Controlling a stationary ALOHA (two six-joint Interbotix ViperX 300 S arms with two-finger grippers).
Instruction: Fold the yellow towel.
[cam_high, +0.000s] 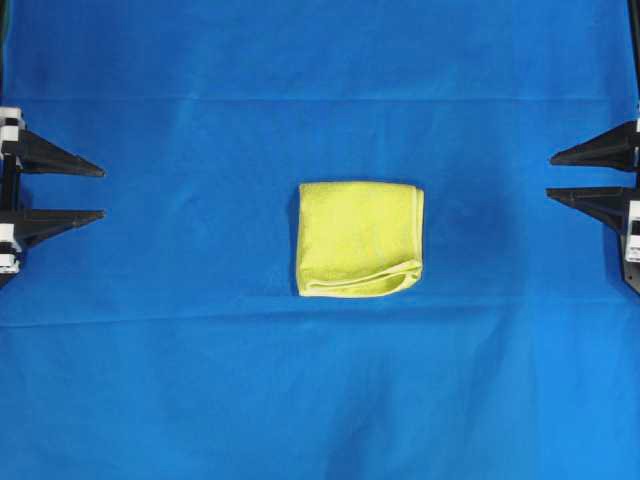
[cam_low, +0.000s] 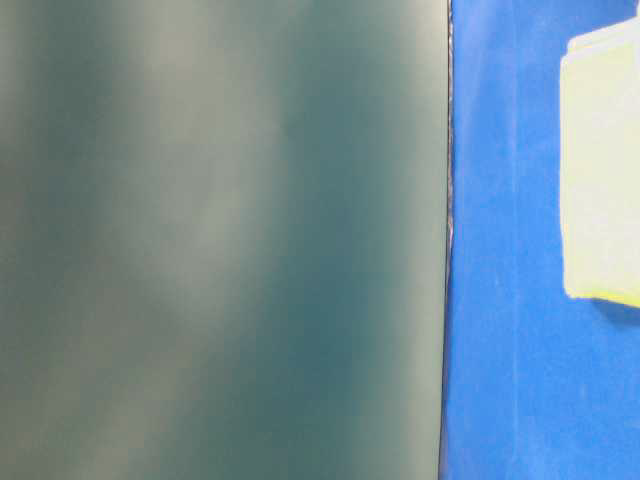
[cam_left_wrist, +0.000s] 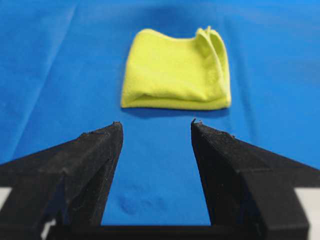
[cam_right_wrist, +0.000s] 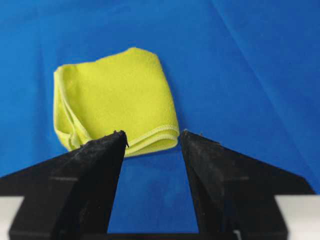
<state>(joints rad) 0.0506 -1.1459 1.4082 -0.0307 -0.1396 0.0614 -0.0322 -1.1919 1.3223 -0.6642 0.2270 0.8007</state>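
Blue cloth (cam_high: 200, 380) covers whole surface; your folded yellow towel (cam_high: 360, 238) at centre. Left gripper (cam_high: 103, 199) at 9 o'clock, right gripper (cam_high: 549, 175) at 3 o'clock, both spread wide, empty, arms cut off. Table-level view mostly blocked by blurred grey-green panel (cam_low: 220, 240).

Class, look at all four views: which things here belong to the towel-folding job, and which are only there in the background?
Part of the job:
- yellow towel, lying folded in the middle
- left gripper, open, apart from the towel
- right gripper, open, apart from the towel

Just there:
- blue cloth covering the table
- blurred grey-green panel filling most of the table-level view
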